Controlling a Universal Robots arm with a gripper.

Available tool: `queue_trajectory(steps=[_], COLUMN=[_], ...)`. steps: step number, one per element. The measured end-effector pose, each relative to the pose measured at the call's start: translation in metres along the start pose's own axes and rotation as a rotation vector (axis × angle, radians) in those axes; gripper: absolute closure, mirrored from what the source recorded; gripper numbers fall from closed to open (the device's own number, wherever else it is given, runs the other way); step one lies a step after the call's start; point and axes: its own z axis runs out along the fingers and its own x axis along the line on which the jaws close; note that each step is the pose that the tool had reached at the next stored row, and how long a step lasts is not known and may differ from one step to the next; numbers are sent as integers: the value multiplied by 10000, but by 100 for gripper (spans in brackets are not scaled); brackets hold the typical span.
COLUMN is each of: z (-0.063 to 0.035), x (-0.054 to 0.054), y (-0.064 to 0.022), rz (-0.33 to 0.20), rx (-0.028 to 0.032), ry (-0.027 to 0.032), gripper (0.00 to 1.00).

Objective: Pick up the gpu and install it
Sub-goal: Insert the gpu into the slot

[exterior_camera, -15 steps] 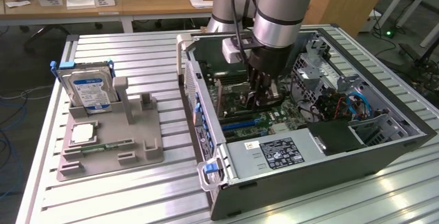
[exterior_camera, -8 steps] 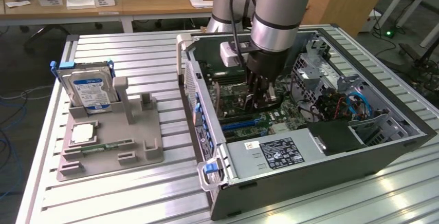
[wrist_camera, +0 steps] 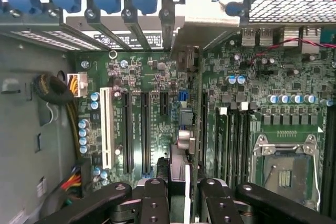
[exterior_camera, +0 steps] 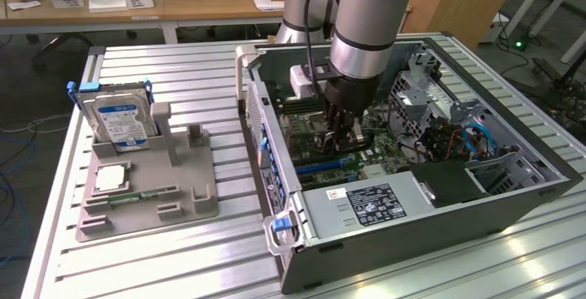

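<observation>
The gpu [wrist_camera: 185, 129] shows edge-on in the wrist view as a thin card standing on edge over the green motherboard [wrist_camera: 142, 77]. Its silvery bracket [wrist_camera: 202, 14] lies against the case's rear slot wall. My gripper [wrist_camera: 181, 203] is shut on the card's near end, one black finger [wrist_camera: 152, 203] on each side. In the exterior view the gripper [exterior_camera: 344, 138] reaches straight down into the open computer case [exterior_camera: 512, 196], with the dark card [exterior_camera: 350, 147] low between its fingers, close to the board. Whether the card sits in its slot is hidden.
Long black slots [wrist_camera: 128, 135] and a white slot [wrist_camera: 107, 129] lie beside the card, memory slots and the processor socket [wrist_camera: 283, 171] on its other side. The power supply [exterior_camera: 366, 206] fills the case's near end. A grey stand [exterior_camera: 183, 182] on the exterior view's left holds a hard drive [exterior_camera: 119, 121].
</observation>
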Motion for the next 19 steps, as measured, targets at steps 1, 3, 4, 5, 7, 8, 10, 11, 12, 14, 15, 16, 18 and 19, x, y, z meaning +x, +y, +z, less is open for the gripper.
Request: queue_trajectory(steps=[1,3,4,5,7,8,10,11,12,14,15,16,18,19], z=[13,34,45,55,73,82,97,102,106,118,125,132,142,145], x=[1,14,19,24,29,30,31,31,32,31,31,31,32,33], y=[2,2,3,5,12,17,29,36,42,50,51,53,64,69], rz=[-1,-2,-1,0,0,-1,-1,-1,-1,-1,-2,-2,1,0], rx=[-1,-3,-2,-2,-3,-3,-5,-6,-6,-6,-7,-10,-12,-13], ry=[1,2,0,0,-1,0,0,1,2,-1,-1,0,1,3], gripper=[72,72,72,72,72,72,72,72,72,72,72,72,72,72])
